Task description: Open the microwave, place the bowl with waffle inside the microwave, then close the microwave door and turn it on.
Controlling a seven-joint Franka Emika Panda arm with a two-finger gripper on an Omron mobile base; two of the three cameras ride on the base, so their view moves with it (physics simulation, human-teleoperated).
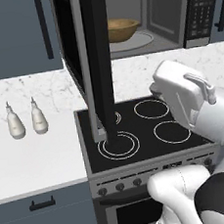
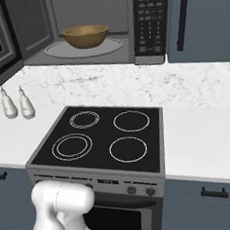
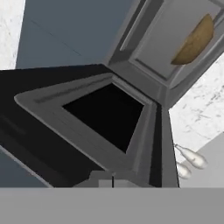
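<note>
From where I sit, the two pale bottles stand far left on the worktop, well clear of the job. Next comes the microwave door, swung fully out over the stovetop, its long axis upright and its edge turned almost straight at my left base camera. In the hand view the door's inner frame and dark window sit right in front of the claw, very close, with the open cavity beyond and to the upper right. I cannot tell whether the claw is wide or narrow, since its tips are not clear to me there. Further right, the bowl already rests on the turntable inside the microwave; the waffle I cannot make out over its rim. My judgement: the next move is to carry the arm left around the door to its outer side, before any push to swing it shut, with the keypad at the far right to follow.
</note>
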